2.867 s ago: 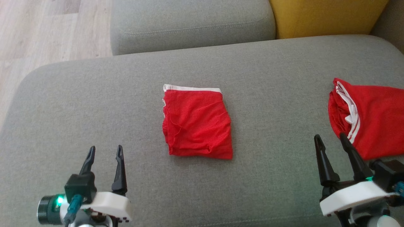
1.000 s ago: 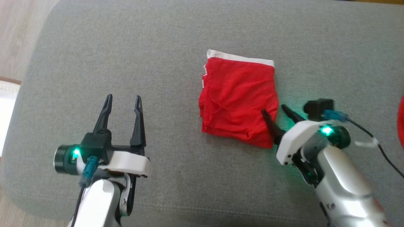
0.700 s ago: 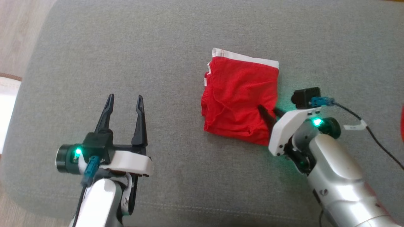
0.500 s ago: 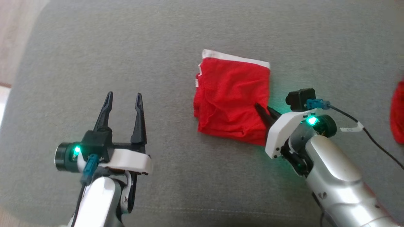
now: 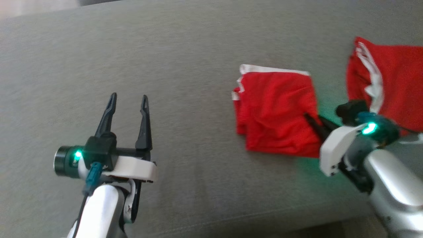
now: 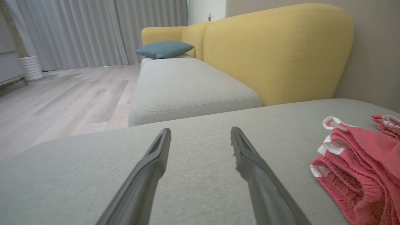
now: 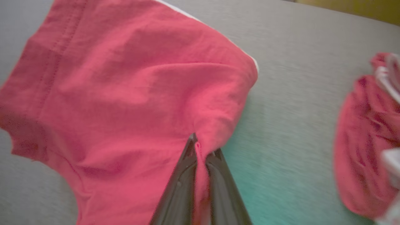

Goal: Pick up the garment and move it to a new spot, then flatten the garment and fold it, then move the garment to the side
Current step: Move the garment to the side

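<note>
The garment is a folded bright red piece with a white band along its far edge, lying on the grey cushion. My right gripper is shut on the garment's right edge. In the right wrist view its gripper pinches a raised fold of the red garment. My left gripper hovers open over bare cushion, well to the left of the garment. The left wrist view has its gripper spread apart and empty, with the garment at the right edge.
A second red piece with white stripes lies just right of the garment, also seen as the red piece. The cushion's front edge runs along the bottom. Beyond are a yellow sofa back, another grey seat and wood floor.
My right gripper has shut on the garment's right edge and pulled it rightward, closer to the second red piece. The head camera has shifted. The left gripper stays open.
</note>
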